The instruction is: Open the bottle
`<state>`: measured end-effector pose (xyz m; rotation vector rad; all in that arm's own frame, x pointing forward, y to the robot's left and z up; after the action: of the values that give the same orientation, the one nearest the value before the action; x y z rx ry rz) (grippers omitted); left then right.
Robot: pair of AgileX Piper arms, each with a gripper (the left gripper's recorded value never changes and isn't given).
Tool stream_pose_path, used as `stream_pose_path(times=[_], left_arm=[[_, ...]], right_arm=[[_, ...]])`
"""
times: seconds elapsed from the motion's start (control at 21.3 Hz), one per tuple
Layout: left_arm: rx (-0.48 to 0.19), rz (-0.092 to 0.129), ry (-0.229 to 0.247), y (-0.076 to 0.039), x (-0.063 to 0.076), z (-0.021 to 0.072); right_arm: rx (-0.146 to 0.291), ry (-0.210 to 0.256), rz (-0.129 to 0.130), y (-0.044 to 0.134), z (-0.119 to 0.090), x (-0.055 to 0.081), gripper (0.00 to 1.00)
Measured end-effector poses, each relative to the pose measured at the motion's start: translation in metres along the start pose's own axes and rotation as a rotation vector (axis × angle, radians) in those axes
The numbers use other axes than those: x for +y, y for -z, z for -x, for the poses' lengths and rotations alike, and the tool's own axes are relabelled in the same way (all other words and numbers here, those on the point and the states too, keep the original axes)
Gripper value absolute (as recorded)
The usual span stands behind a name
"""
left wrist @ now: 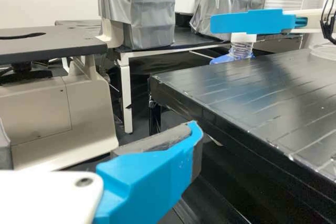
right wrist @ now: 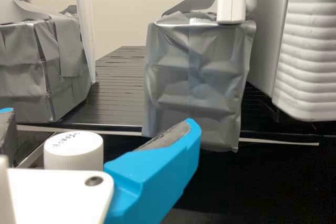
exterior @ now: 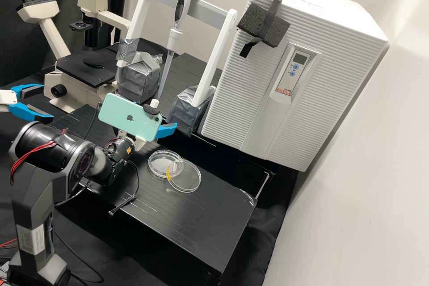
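right gripper (right wrist: 100,124) hangs level around bottle cap (right wrist: 73,150), left gripper (exterior: 44,102) spread wide.

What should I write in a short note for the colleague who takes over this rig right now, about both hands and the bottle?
The left hand is open and holds nothing, out at the side near the microscope.
The right hand is at the white cap; it is open and does not grip the cap.
The bottle stands upright under the right hand, cap on.
Done: the right hand is placed at the cap.
Left: probably steady the bottle, then twist the cap off.
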<state>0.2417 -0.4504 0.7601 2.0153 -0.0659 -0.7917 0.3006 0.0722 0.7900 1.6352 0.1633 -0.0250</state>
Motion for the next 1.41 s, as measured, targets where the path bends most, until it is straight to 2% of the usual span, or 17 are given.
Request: stream_pose_path(times=[0.23, 0.28, 1.41], left_arm=[[-0.002, 0.001, 0.0, -0.0009, -0.0001, -0.0006], [-0.002, 0.001, 0.0, -0.0009, -0.0001, -0.0006], [-0.005, 0.001, 0.0, -0.0015, -0.0002, -0.0009]], right_arm=[[0.0, 0.0, 0.0, 0.0, 0.0, 0.0, 1.0], [0.0, 0.0, 0.0, 0.0, 0.0, 0.0, 0.0], [-0.011, 0.019, -0.003, -0.0031, -0.0013, -0.0057, 0.0]])
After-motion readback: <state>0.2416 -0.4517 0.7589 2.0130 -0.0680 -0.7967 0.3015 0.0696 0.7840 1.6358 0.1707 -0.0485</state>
